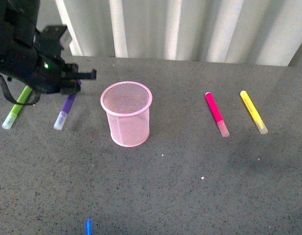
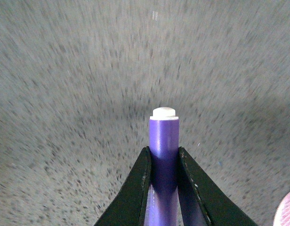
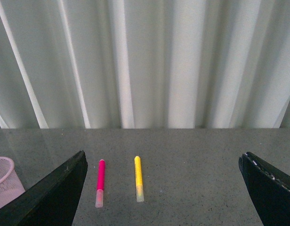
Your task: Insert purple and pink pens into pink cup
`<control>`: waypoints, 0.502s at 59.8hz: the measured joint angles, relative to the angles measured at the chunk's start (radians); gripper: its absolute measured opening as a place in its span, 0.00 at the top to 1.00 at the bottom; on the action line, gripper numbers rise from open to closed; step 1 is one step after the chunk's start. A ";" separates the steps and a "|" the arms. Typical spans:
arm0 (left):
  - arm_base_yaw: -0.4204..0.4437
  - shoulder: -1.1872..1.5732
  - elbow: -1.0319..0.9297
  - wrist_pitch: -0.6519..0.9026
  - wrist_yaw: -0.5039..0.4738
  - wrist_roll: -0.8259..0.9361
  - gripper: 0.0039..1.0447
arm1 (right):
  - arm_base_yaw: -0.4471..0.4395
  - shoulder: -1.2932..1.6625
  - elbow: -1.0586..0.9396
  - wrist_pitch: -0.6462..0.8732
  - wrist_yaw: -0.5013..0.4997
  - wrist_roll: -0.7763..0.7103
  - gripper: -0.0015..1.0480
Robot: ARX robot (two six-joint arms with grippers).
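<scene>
**Pincer on the purple pen, nothing in the cup yet**

My left pincer (image 1: pixel 78 80) has its two jaws pressed against the sides of the purple pen (image 1: pixel 66 108), clamping the barrel near its far end. The left wrist view shows this best: the pen (image 2: pixel 164 136) sits snug between the dark jaws with its white end cap poking out past them. The pen has left the table (image 1: pixel 190 186). The table surface in that view is smeared.

The pink cup (image 1: pixel 129 129) stands upright just beside the pen, on the side away from the table's left edge, and through the mesh I see nothing inside it. The pink pen (image 1: pixel 215 112) lies flat on the table, well apart from the cup, toward the right edge. The yellow marker (image 1: pixel 253 111) lies beyond it, and a green marker (image 1: pixel 16 108) sits near the left edge.

My right pincer (image 3: pixel 162 157) hangs wide open and empty, looking out across the table toward the pink pen.

I judge the task to be at its first step. One pen is gripped but not delivered, and the other is untouched.
</scene>
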 joint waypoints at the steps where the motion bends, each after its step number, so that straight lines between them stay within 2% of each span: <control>1: -0.002 -0.022 -0.023 0.055 -0.021 0.016 0.88 | 0.000 0.000 0.000 0.000 0.000 0.000 0.07; 6: -0.004 -0.108 -0.090 0.220 -0.029 -0.007 0.88 | 0.000 0.000 0.000 0.000 0.000 0.000 0.07; 19: -0.041 -0.314 -0.291 0.576 -0.048 -0.200 0.88 | 0.000 0.000 0.000 0.000 0.000 0.000 0.07; 23: -0.074 -0.348 -0.365 0.684 -0.050 -0.219 0.88 | 0.000 0.000 0.000 0.000 0.000 0.000 0.07; 30: -0.192 -0.354 -0.499 0.902 -0.109 -0.211 0.88 | 0.000 0.000 0.000 0.000 0.000 0.000 0.07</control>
